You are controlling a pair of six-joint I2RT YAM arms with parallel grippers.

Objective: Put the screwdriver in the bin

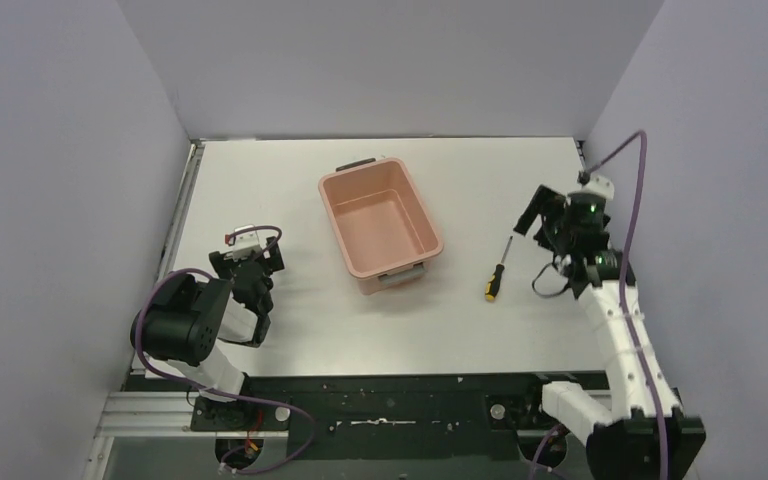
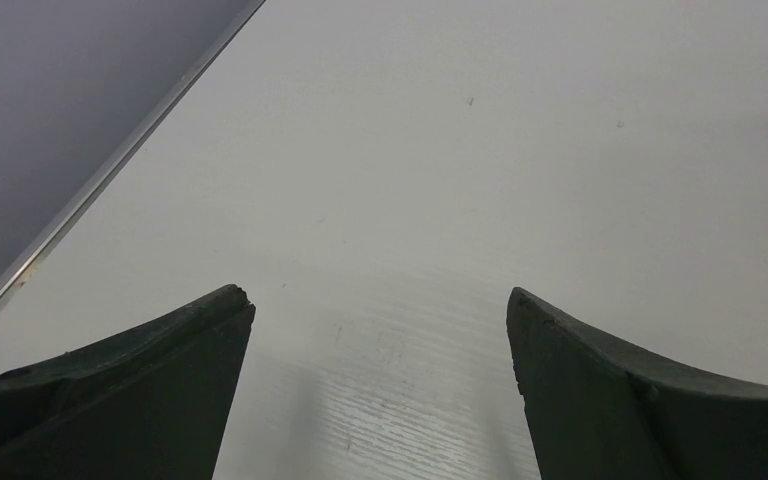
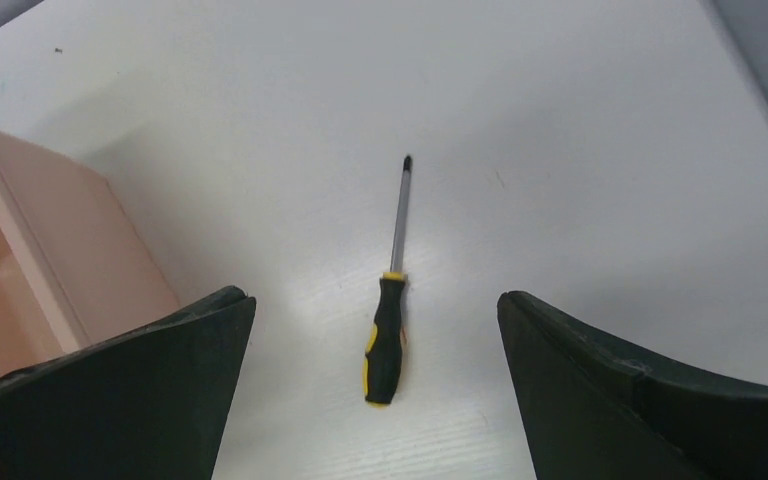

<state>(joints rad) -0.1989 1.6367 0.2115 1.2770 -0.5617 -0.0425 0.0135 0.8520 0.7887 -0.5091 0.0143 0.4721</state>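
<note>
The screwdriver (image 1: pixel 496 273) lies flat on the white table to the right of the bin, yellow-and-black handle near, shaft pointing away. In the right wrist view the screwdriver (image 3: pixel 388 320) lies between my open fingers and below them. The salmon-pink bin (image 1: pixel 346 250) stands empty mid-table, and its wall shows at the left of the right wrist view (image 3: pixel 50 260). My right gripper (image 1: pixel 544 226) is open and empty, raised just right of the screwdriver; it also shows in the right wrist view (image 3: pixel 372 296). My left gripper (image 1: pixel 251 262) is open and empty, left of the bin; the left wrist view (image 2: pixel 377 293) shows only bare table under it.
Grey walls enclose the table on the left, back and right. A metal strip (image 2: pixel 100 180) runs along the table's left edge near my left gripper. A purple cable (image 1: pixel 632 190) loops over the right arm.
</note>
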